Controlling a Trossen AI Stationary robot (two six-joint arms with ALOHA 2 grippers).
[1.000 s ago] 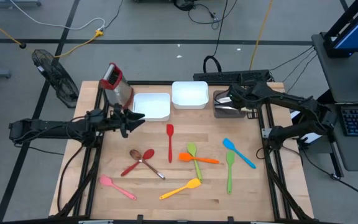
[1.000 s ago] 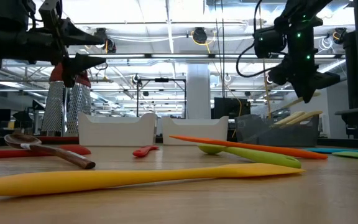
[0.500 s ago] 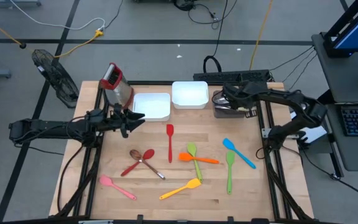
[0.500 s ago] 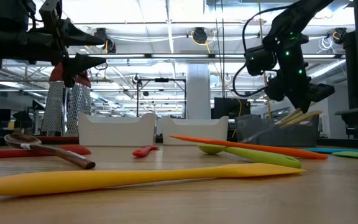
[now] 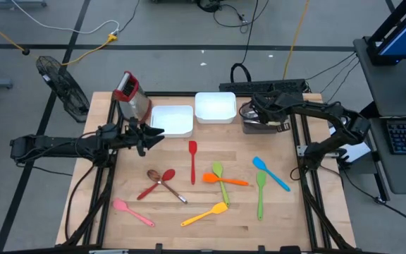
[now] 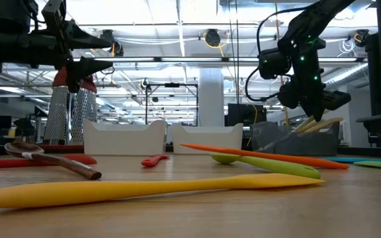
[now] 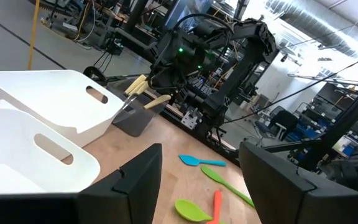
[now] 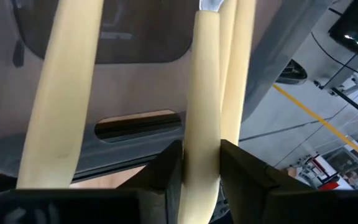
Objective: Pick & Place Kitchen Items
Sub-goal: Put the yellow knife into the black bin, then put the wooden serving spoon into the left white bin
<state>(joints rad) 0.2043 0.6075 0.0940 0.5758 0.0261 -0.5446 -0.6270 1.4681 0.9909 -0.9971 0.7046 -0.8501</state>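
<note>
Three containers stood in a row at the table's [image 5: 154, 219] twelve-o'clock edge. The dark tray [image 5: 258, 123], at about one o'clock, held pale-handled knives [image 6: 315, 124] that leaned up over its rim. The right gripper [image 8: 201, 163] was down at that tray — in the right wrist view one pale handle sat between its two dark fingers [image 8: 165, 167], touching both, with two more handles just beside it. Whether it was squeezing that handle or loosening on it, I cannot tell. The middle white tray [image 5: 215, 107] and the left white tray [image 5: 172, 121] showed nothing inside from above.

At eleven o'clock a red-topped metal box [image 5: 131, 97] stood at the table's corner, just beside the left white tray. The left gripper [image 5: 146, 137] hung near that tray's edge at ten o'clock, jaws spread wide and holding nothing.

The other utensils lay loose across the table's middle. A red spatula [image 5: 192, 159] lay near the centre. A brown spoon [image 5: 165, 185] crossed a red spoon [image 5: 155, 183] toward eight o'clock, with a pink spatula [image 5: 132, 212] near seven. An orange spatula [image 5: 224, 180] lay across a green spoon [image 5: 220, 180] — a yellow spatula [image 5: 206, 213] sat at six. A blue spatula [image 5: 270, 172] and a green spatula [image 5: 261, 192] lay side by side around four o'clock.
</note>
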